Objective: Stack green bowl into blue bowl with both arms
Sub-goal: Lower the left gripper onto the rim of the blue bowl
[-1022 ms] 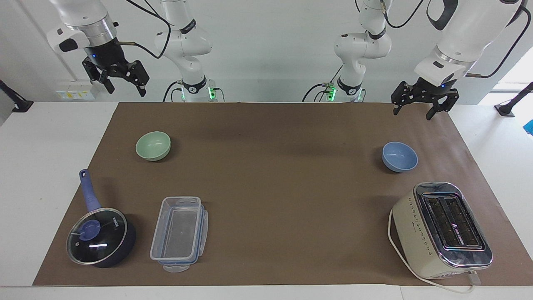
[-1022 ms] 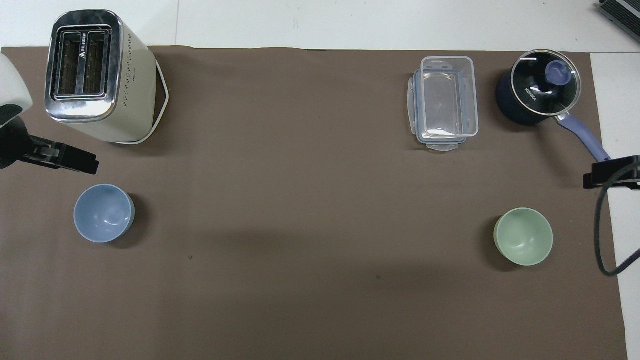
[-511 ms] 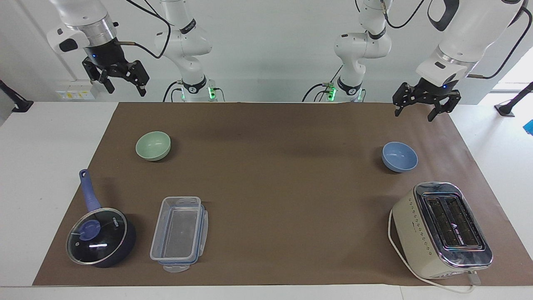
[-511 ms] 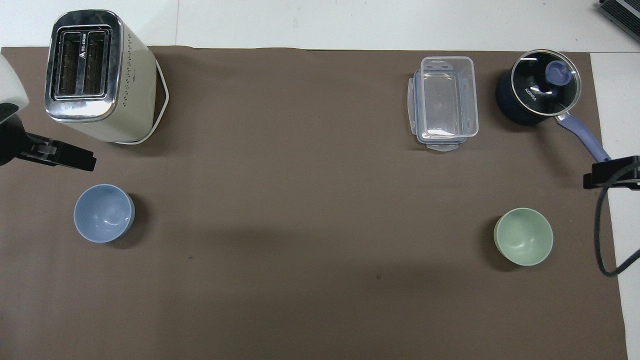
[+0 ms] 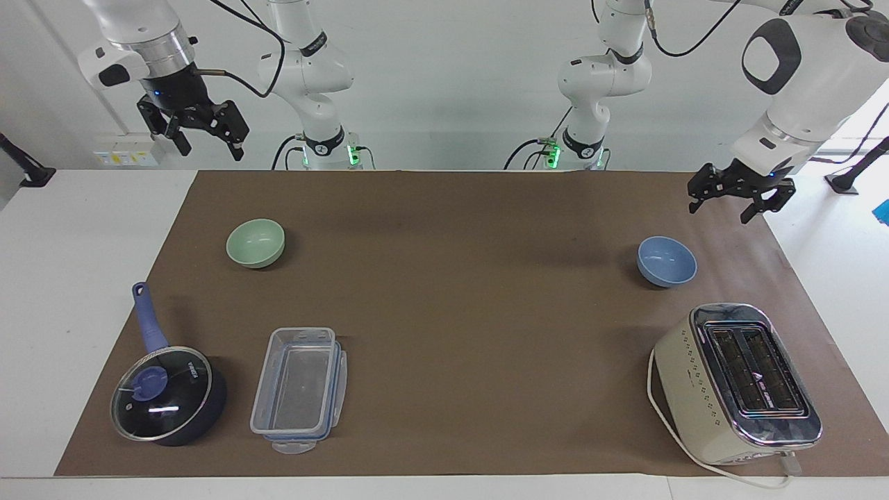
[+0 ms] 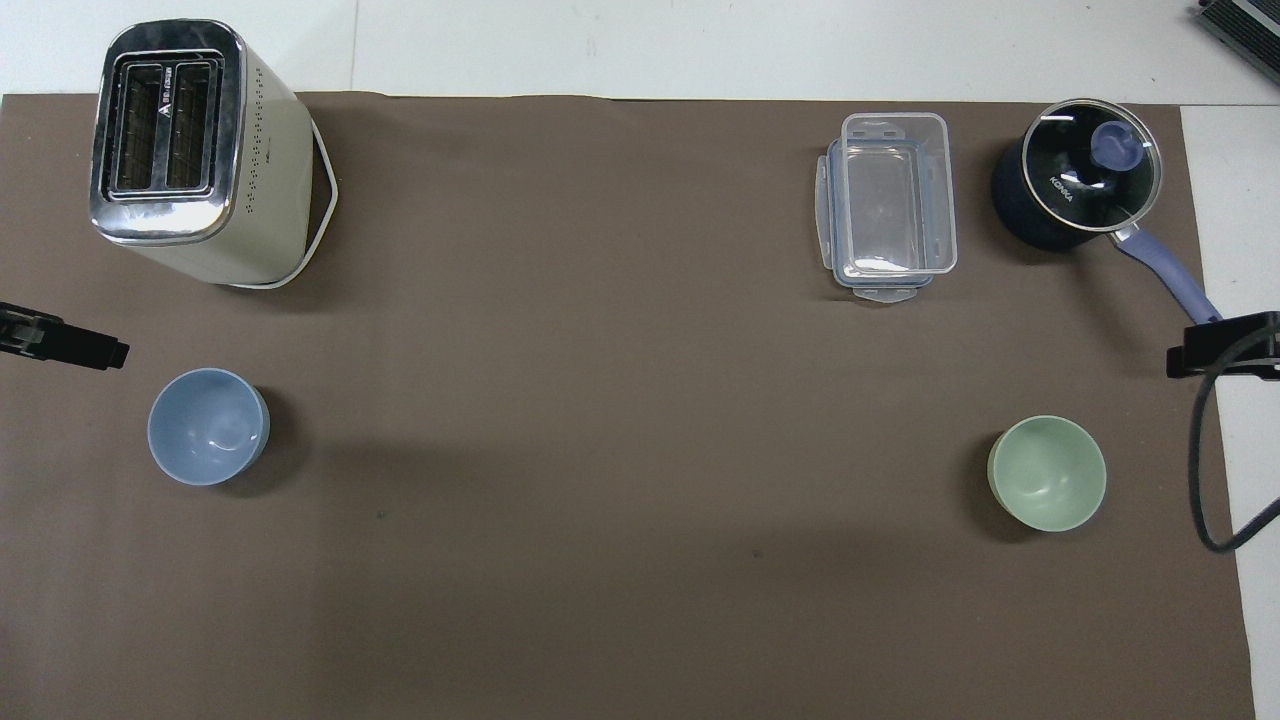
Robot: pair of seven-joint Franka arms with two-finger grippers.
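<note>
Green bowl point(image 5: 255, 243): upright on the brown mat point(image 5: 458, 298), toward the right arm's end of the table, with nothing in it and nothing touching it. The saucepan sits farther from the robots than it does.

Blue bowl point(image 5: 667, 261): upright and bare inside, at the left arm's end of the mat, well apart from the green bowl. The toaster stands farther from the robots than this bowl. Its mouth faces up, so it looks ready to receive the other bowl.

Task status: not begun, by the look of it — the two bowls sit at separate ends and neither is held.

Left gripper point(image 5: 742, 199): in the air over the mat's edge at its own end, near the blue bowl but not above it; fingers spread wide, holding nothing. In the overhead view only a dark tip point(image 6: 62, 340) shows at the frame's border.

Right gripper point(image 5: 196, 130): raised high above the table's edge near its base, fingers apart and empty, waiting — the green bowl lies closest to this arm, so picking it up likely falls to it.

Saucepan point(image 5: 169, 392): dark blue, glass lid on, handle pointing toward the robots.

Clear plastic container point(image 5: 300, 389): lid on, beside the saucepan.

Toaster point(image 5: 737, 382): cream and chrome, slots up, cord trailing on the mat.
</note>
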